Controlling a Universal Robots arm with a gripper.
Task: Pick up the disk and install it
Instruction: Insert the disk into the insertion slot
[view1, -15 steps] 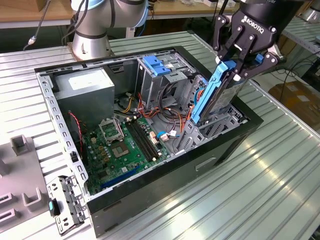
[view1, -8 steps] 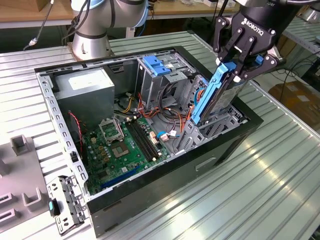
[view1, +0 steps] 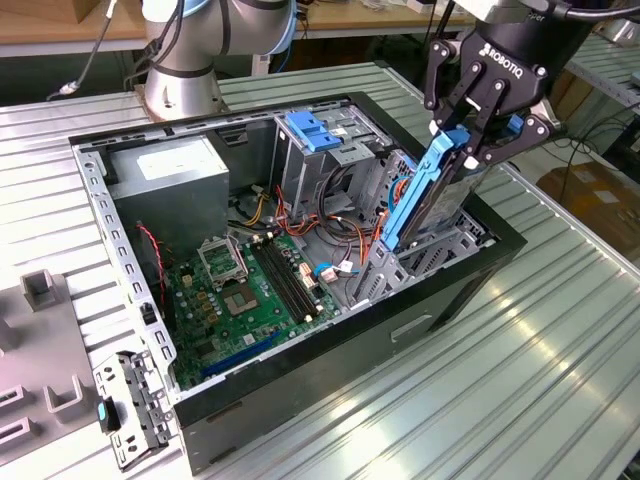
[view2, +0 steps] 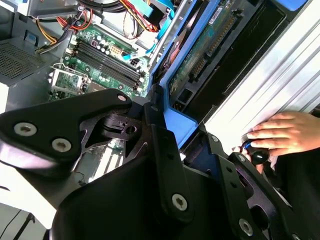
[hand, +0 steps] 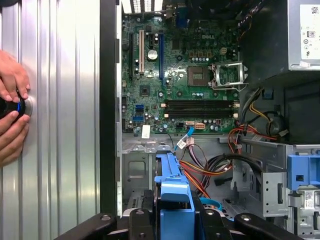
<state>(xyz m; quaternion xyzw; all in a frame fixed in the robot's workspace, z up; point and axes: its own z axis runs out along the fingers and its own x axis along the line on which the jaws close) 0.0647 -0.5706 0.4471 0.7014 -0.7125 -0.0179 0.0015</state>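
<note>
**Disk lifted, partly in bay, not seated**

The disk (view1: 452, 195) is held above the drive bay (view1: 440, 250) at the end of the computer case (view1: 470, 290) on the exterior view's right. Its upper end is clamped between the jaws of the gripper (view1: 478, 142); the lower end is already down among the bay's metal rails, the upper part well above the case rim.

Progress, as judged: pick-up done, insertion begun, full seating not yet done. Contact with the bay floor cannot be told.

Orientation: the long axis is steeply tilted, not upright, with the top end leaned toward the exterior view's right and the bottom end pointed down into the case. The blue edge frame is turned toward the motherboard (view1: 250, 290); in the second wrist view the green circuit side (view2: 200, 55) is seen.

A person's hand (hand: 12, 100) is rested on a round black knob on the table (view1: 540, 350), well apart from the case.
</note>
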